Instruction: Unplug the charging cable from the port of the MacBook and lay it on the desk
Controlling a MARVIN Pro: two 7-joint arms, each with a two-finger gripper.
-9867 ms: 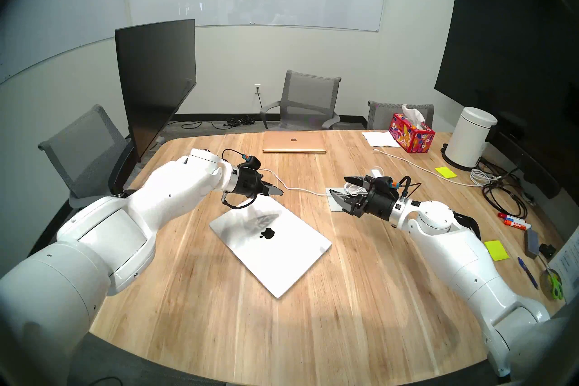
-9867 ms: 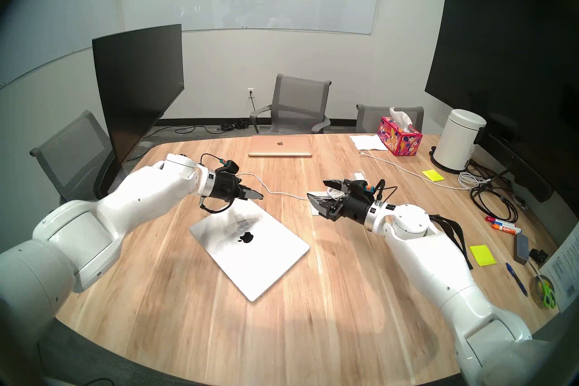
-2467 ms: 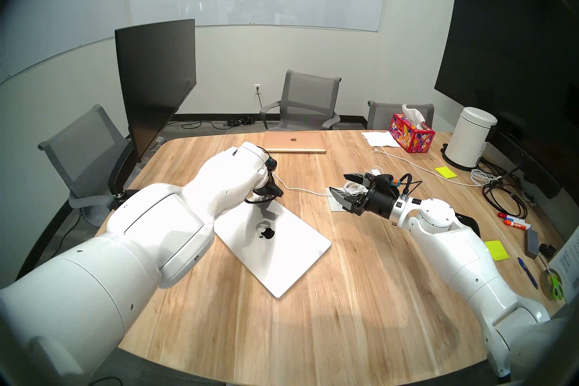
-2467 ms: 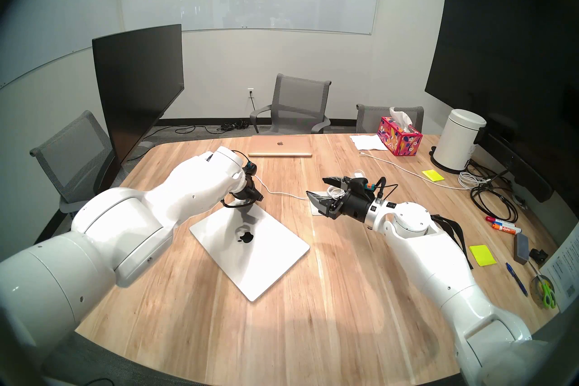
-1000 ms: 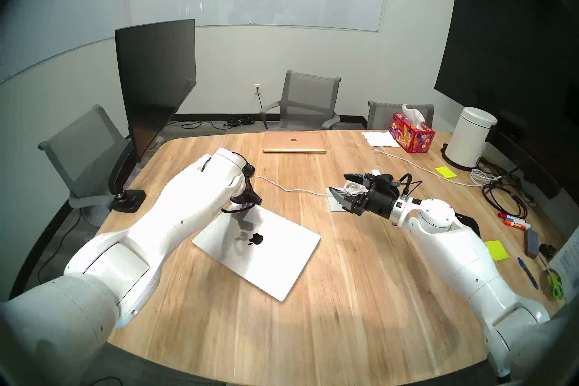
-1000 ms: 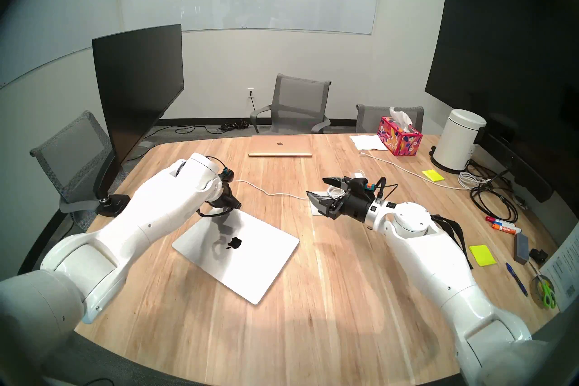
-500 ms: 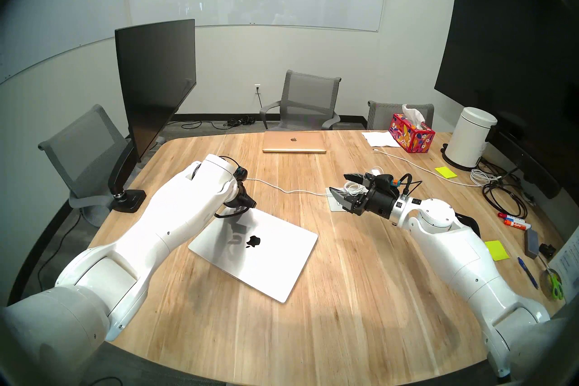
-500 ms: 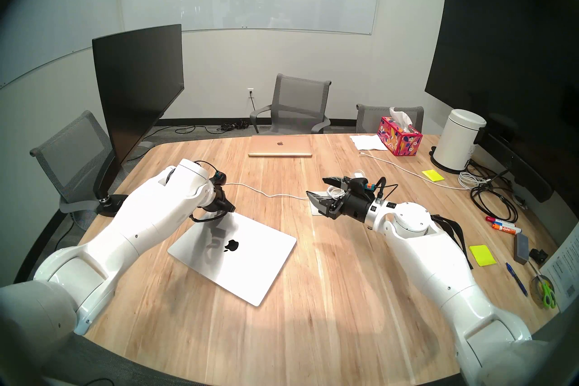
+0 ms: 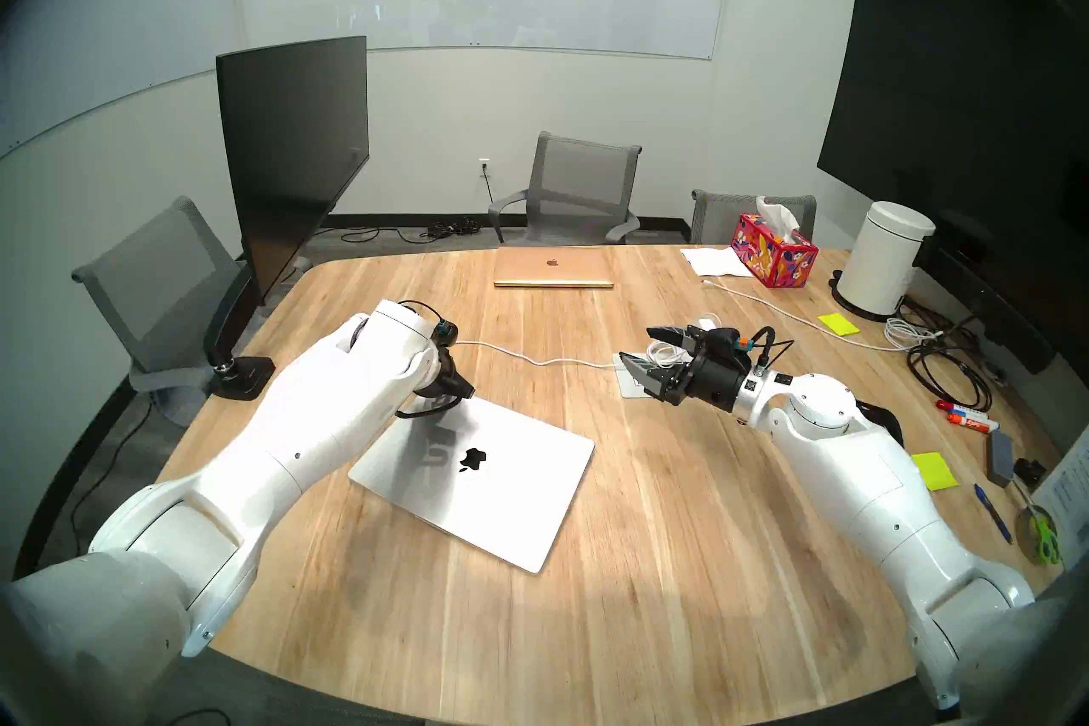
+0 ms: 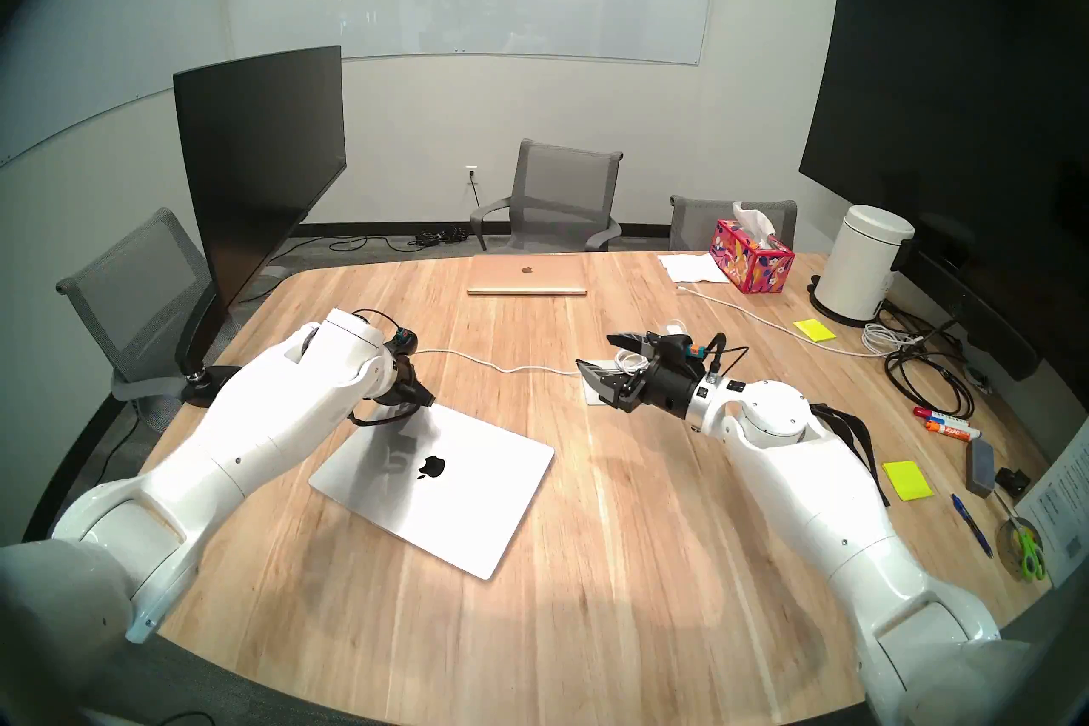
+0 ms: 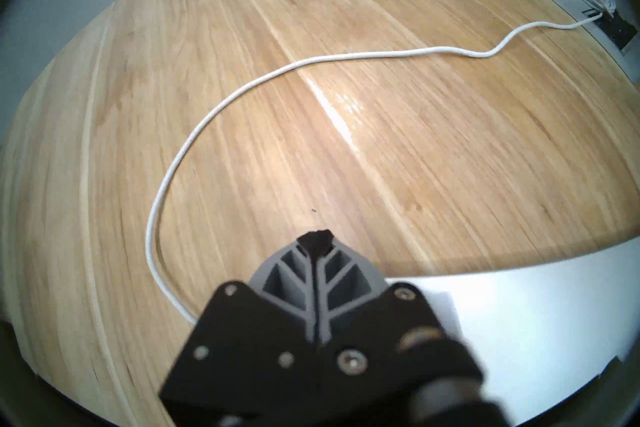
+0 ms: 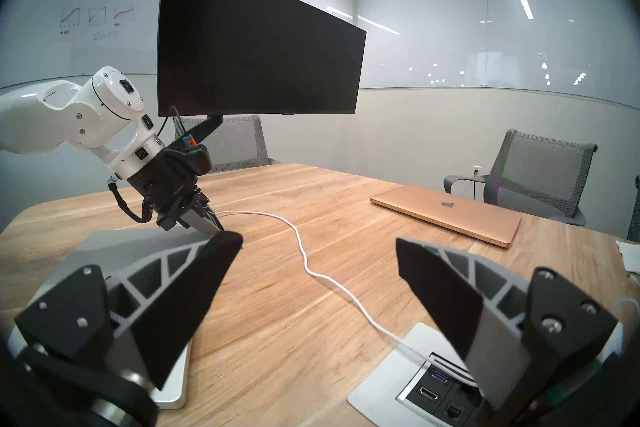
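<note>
The silver MacBook [image 9: 501, 489] [image 10: 448, 501] lies closed and askew on the light-wood desk [image 9: 648, 560]. My left gripper [image 9: 468, 392] [image 11: 315, 237] is shut, pointing down at the MacBook's far left corner. The white charging cable [image 9: 530, 356] [image 11: 242, 97] [image 12: 301, 242] runs from the desk's power box [image 12: 415, 346] and curves in under this gripper. Its plug and the port are hidden, so I cannot tell whether the fingers hold it. My right gripper [image 9: 637, 346] [image 12: 318, 239] hangs open above the power box.
A rose-gold laptop [image 9: 553, 268] lies at the far edge. A tissue box [image 9: 775, 250], a white canister [image 9: 881, 259], black cables [image 9: 943, 371], markers and sticky notes fill the right side. A large monitor [image 9: 294, 147] stands at the far left corner.
My left gripper has moved left and slightly nearer, and the MacBook's far corner has slid left with it, turning the laptop. The cable has been drawn out longer. The right arm has not moved.
</note>
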